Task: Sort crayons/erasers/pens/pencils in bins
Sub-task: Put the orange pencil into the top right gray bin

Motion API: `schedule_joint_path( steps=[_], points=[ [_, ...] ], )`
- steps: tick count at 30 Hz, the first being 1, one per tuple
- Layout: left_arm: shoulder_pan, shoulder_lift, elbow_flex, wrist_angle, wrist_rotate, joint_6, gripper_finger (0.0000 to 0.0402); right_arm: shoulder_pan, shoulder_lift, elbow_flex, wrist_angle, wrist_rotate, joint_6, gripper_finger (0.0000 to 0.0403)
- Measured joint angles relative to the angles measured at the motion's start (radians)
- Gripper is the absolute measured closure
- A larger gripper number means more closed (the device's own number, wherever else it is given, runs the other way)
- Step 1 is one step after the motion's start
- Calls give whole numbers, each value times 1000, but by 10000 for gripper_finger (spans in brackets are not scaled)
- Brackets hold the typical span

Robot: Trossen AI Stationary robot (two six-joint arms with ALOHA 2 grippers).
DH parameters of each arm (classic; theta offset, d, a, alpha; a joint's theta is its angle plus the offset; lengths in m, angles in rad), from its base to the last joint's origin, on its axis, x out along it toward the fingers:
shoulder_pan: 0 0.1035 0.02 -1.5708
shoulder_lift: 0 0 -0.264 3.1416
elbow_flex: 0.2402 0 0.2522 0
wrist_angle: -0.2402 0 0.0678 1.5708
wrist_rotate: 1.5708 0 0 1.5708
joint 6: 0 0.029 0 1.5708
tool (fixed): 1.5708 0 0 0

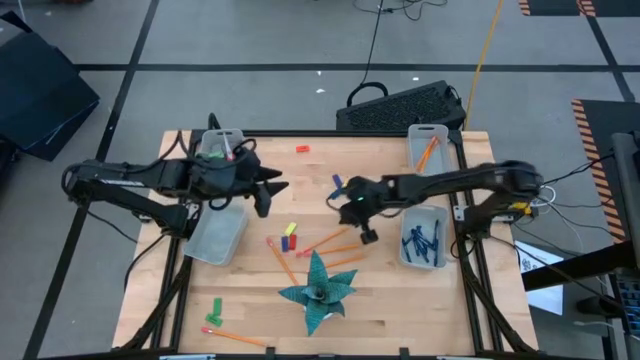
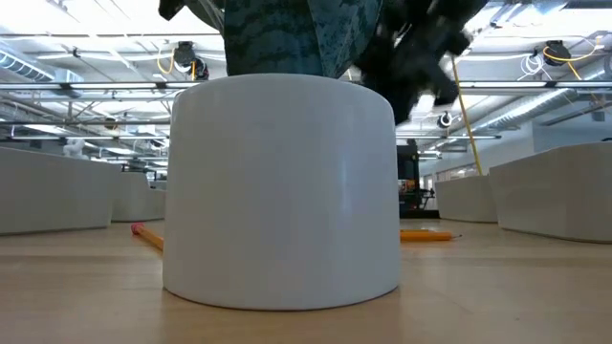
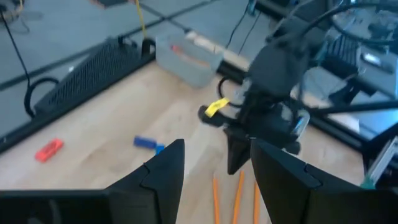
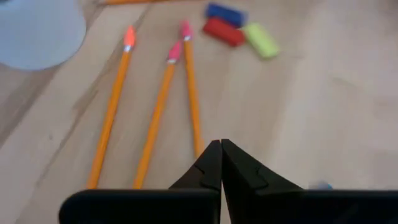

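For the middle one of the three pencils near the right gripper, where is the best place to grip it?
Probably the bare shaft at mid-length of the middle pencil, from straight above, with the right gripper fingers across it: it lies flat, and the neighbouring pencils spread apart there.

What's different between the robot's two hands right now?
The left hand is open, fingers apart; the right hand is shut, fingers pressed together. The left hand is beside the left-side bins; the right hand is over the loose pencils at mid-table. Both are dark, two-fingered and hold nothing.
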Motion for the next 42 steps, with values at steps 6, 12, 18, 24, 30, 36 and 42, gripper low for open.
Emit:
schedule_joint_path(
  steps=[6,12,18,24,30,36,42],
  points=[
    [43,0,0,121,0,69,215,-19,-287,1,-165,268,218,402],
    [96,0,0,149,31,111,215,-33,-463,-13,-254,327,269,402],
    [141,-1,0,176,32,195,215,-3,-421,-105,-95,215,250,375],
    [150,-1,0,163,39,223,215,6,-201,-91,74,45,315,299],
    [128,-1,0,102,119,236,215,31,20,16,98,-30,272,243],
    [88,-16,0,1,148,174,215,39,149,23,105,-54,194,223],
    [59,-21,-1,-79,150,135,215,40,225,22,209,-102,162,237]
  ],
)
